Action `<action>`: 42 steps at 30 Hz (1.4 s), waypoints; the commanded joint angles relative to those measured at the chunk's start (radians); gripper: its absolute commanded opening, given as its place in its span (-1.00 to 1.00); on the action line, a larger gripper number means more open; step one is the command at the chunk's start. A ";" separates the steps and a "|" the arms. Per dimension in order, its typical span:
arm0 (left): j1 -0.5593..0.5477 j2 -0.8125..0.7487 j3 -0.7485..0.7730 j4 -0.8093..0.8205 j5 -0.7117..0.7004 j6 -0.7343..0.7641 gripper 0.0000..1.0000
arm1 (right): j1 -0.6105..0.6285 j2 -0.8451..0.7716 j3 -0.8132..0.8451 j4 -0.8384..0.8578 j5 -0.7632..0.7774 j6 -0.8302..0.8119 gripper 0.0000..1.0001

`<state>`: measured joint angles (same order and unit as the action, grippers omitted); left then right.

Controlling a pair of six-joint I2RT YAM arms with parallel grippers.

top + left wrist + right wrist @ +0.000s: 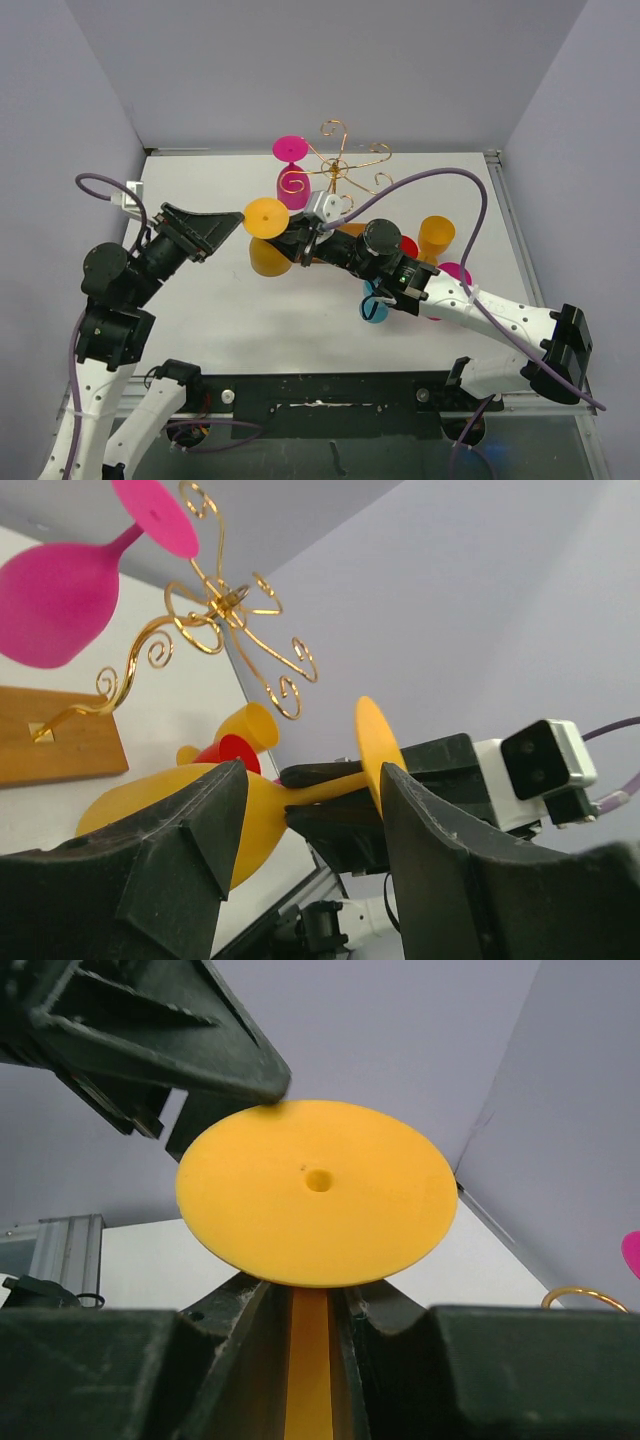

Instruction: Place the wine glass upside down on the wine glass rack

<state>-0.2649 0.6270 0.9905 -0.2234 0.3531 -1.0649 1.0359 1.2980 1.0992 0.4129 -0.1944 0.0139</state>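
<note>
My right gripper (298, 240) is shut on the stem of a yellow wine glass (268, 240), which it holds roughly upside down. In the right wrist view the round foot (315, 1190) faces the camera and the stem (310, 1360) runs between my right gripper's (310, 1305) fingers. My left gripper (232, 225) is open, and in its wrist view its fingers (440, 850) straddle the wine glass (200, 800), one tip at the foot's rim. The wine glass rack (340, 165), gold wire on a wooden base (60, 745), stands behind with a pink glass (292, 170) hanging upside down on it.
Behind my right arm stand an orange cup (435, 235), a red glass (408, 247), a pink glass (455, 272) and a blue glass (375, 305). Purple walls close in the white table (200, 320) on three sides. A purple cable (440, 175) arcs over the right arm.
</note>
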 commanded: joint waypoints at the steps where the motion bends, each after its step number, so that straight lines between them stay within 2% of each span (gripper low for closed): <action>1: 0.000 0.020 -0.025 0.076 0.077 -0.055 0.04 | 0.011 -0.008 0.013 0.083 -0.045 -0.050 -1.00; 5: 0.000 0.009 -0.053 0.124 0.088 -0.077 -0.04 | 0.011 0.002 0.011 0.080 -0.057 -0.058 -1.00; 10: 0.000 0.004 -0.071 0.148 0.099 -0.085 -0.06 | 0.010 0.011 0.008 0.076 -0.056 -0.067 -1.00; 13: 0.000 0.017 -0.077 0.159 0.111 -0.100 -0.15 | 0.011 0.017 0.010 0.078 -0.053 -0.076 -1.00; 21: 0.000 0.041 -0.086 0.195 0.163 -0.112 -0.54 | 0.010 0.031 0.017 0.066 -0.044 -0.092 -1.00; 24: 0.001 0.043 -0.100 0.217 0.176 -0.124 -0.75 | 0.011 0.033 0.020 0.059 -0.045 -0.096 -1.00; 26: 0.001 0.043 -0.108 0.230 0.183 -0.131 -1.00 | 0.010 0.032 0.019 0.055 -0.043 -0.096 -1.00; 28: 0.001 0.042 -0.110 0.236 0.181 -0.133 -1.00 | 0.011 0.028 0.017 0.052 -0.038 -0.086 -0.97; 30: 0.001 0.043 -0.107 0.245 0.177 -0.132 -1.00 | 0.012 0.019 0.016 0.040 -0.037 -0.065 -0.72; 33: 0.002 0.057 -0.087 0.252 0.167 -0.134 -1.00 | 0.011 -0.007 0.016 0.006 -0.007 -0.027 -0.23; 36: 0.002 0.085 -0.045 0.214 0.141 -0.131 -1.00 | 0.011 -0.051 0.012 -0.055 0.035 0.027 0.17; 38: 0.002 0.100 -0.025 0.179 0.121 -0.137 -1.00 | 0.012 -0.085 0.014 -0.111 0.056 0.065 0.29; 42: 0.003 0.115 -0.008 0.120 0.062 -0.153 -1.00 | 0.011 -0.148 0.043 -0.245 0.111 0.153 0.36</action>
<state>-0.2649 0.7345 0.9218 -0.0772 0.4736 -1.2194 1.0420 1.2488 1.0988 0.2558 -0.1558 0.0582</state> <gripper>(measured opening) 0.021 0.671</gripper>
